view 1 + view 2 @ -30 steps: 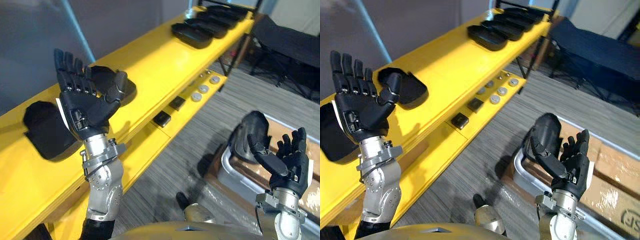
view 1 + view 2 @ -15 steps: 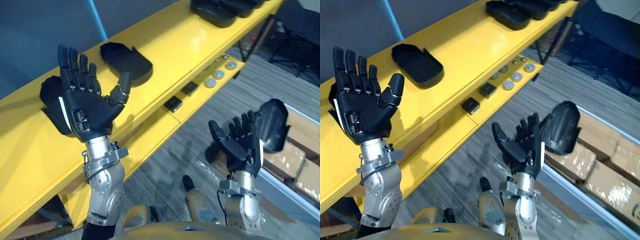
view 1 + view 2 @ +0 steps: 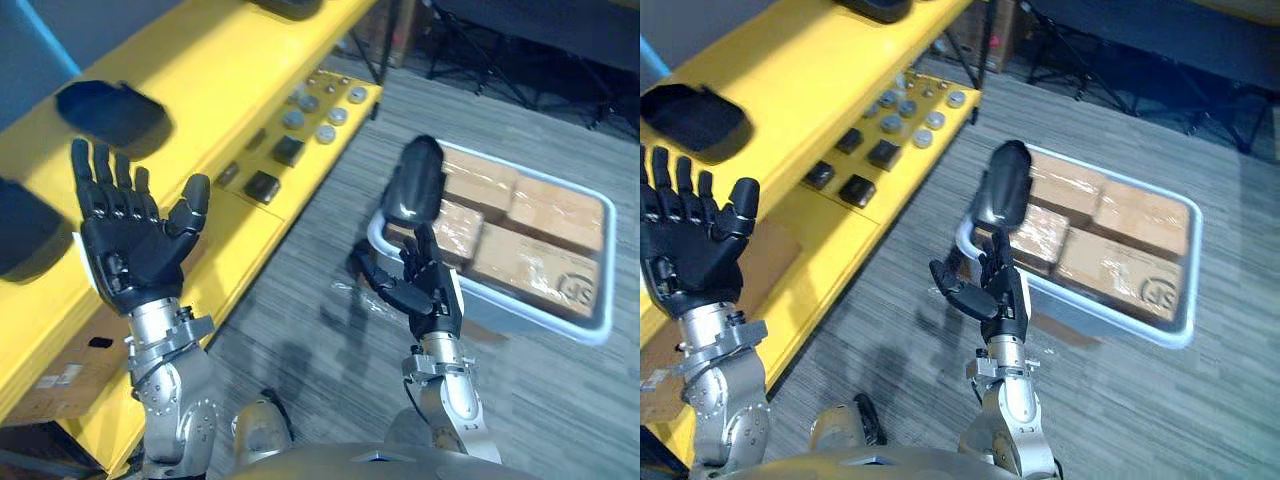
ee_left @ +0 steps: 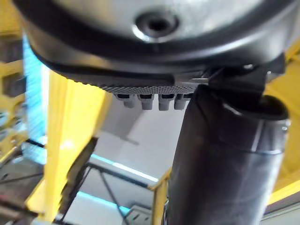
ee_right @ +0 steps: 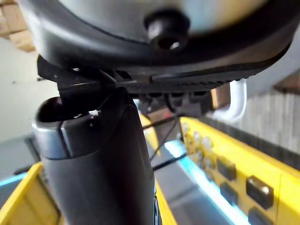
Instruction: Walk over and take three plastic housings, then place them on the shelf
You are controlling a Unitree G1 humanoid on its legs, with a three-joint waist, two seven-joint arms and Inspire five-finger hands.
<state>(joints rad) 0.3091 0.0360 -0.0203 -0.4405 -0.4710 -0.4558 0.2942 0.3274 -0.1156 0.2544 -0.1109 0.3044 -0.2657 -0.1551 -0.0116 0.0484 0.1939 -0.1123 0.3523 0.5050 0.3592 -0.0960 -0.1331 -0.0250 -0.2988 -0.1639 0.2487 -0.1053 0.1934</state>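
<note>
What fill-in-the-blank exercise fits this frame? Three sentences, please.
The left hand and the right hand are both ___, holding nothing.
The shelf bearing a plastic housing is coloured ___.
Another housing stands up at the corner of the tub of brown boxes, nearest the ___ hand.
Missing: open; yellow; right.
</note>
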